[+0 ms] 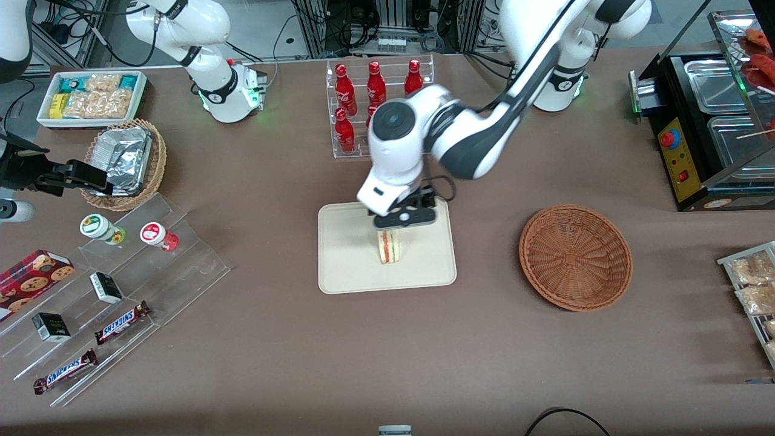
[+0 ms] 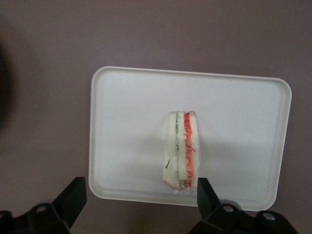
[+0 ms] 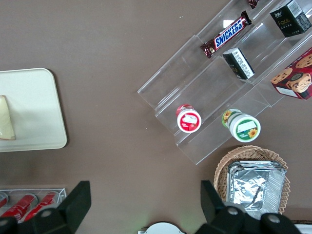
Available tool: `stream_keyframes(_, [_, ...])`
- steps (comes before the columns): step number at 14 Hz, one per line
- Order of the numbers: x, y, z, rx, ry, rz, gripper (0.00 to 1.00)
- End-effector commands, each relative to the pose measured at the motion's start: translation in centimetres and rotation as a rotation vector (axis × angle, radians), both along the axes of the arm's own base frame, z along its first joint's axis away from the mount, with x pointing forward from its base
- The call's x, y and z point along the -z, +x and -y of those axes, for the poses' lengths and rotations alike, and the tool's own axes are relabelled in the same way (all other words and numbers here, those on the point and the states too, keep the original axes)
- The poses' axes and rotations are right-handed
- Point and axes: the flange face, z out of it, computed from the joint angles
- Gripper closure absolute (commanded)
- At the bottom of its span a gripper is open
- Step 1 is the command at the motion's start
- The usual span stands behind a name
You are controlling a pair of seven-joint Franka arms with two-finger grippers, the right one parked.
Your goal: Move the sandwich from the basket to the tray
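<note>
Front view, sandwich: stands on edge on the tray, near its middle, filling layers facing the camera.
Front view, gripper: directly above the sandwich, well clear of its top edge.
Front view, basket: empty, well apart from the tray, toward the working arm's end of the bench.
Left wrist view, sandwich: rests on the tray, apart from all four rims.
Left wrist view, gripper: fingers spread wide, holding nothing; one fingertip shows close beside the sandwich's lower corner.
Right wrist view, tray: two rounded corners visible with a pale edge of the sandwich on it.
Step in hand (judgement): release appears done; the retreat is under way.
Procedure: raise the gripper straight up with the fingers spread; sideways travel is free, as the fingertips are well above the sandwich.
Risk: the wedge stands on a narrow edge; the fingertips are too high to brush it.
Check: sandwich upright or flat, fully inside the rim.
</note>
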Motion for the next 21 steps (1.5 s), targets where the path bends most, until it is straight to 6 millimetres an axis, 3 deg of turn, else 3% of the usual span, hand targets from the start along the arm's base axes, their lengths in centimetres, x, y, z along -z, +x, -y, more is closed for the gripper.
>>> stream_keyframes(1, [-4.5,0.5,-4.4,-0.051,0.003,-0.01,0.0])
stream_keyframes(4, [-8.7,1.7,-10.3,-0.023,0.012,-0.076,0.0])
stream_keyframes(10, [-14.4,4.0,-23.0,0.057,0.006,-0.147,0.0])
stream_keyframes(16, [-17.5,3.6,-33.5,0.181,-0.015,-0.205,0.0])
stream_keyframes(18, [-17.9,3.8,-38.3,0.14,-0.029,-0.203,0.0])
stream_keyframes(19, [-18.2,3.5,-37.7,0.183,-0.033,-0.2,0.0])
stream_keyframes(20, [-18.3,3.7,-40.4,0.152,-0.041,-0.197,0.0])
stream_keyframes(21, [-18.7,3.2,-40.4,0.176,-0.046,-0.192,0.0])
